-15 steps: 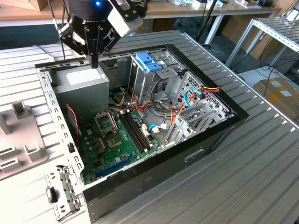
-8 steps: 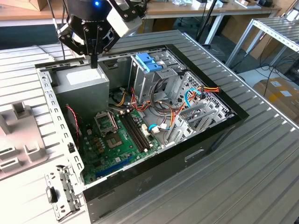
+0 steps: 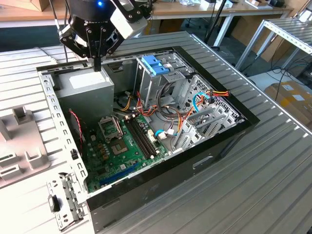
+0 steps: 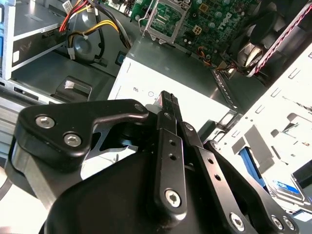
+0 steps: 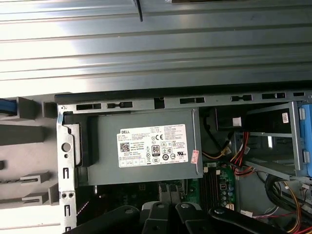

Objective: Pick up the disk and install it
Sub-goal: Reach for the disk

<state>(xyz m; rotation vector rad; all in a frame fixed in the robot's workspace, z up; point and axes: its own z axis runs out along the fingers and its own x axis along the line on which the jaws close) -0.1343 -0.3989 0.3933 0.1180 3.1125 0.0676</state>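
Note:
My gripper [image 3: 97, 62] hangs over the back corner of the open computer case, just above the grey power-supply box [image 3: 87, 84]. Its black fingers [image 4: 168, 105] are pressed together with nothing between them, pointing at that box's white sticker [image 5: 152, 146]. The disk [image 4: 287, 188] shows partly in the second wrist view, beyond the case wall: a white label with a blue band beside a blue side rail. It lies outside the case, apart from the gripper. The grey cage with blue clips [image 3: 155, 66] stands inside the case on the exterior view's right of the gripper.
The black case [image 3: 219, 146] lies open on a ribbed metal table [image 3: 273, 185], with the motherboard [image 3: 122, 141] and cable bundles [image 3: 170, 117] inside. A grey moulded fixture [image 3: 19, 141] sits at the exterior view's left, a loose metal bracket [image 3: 63, 200] near the front.

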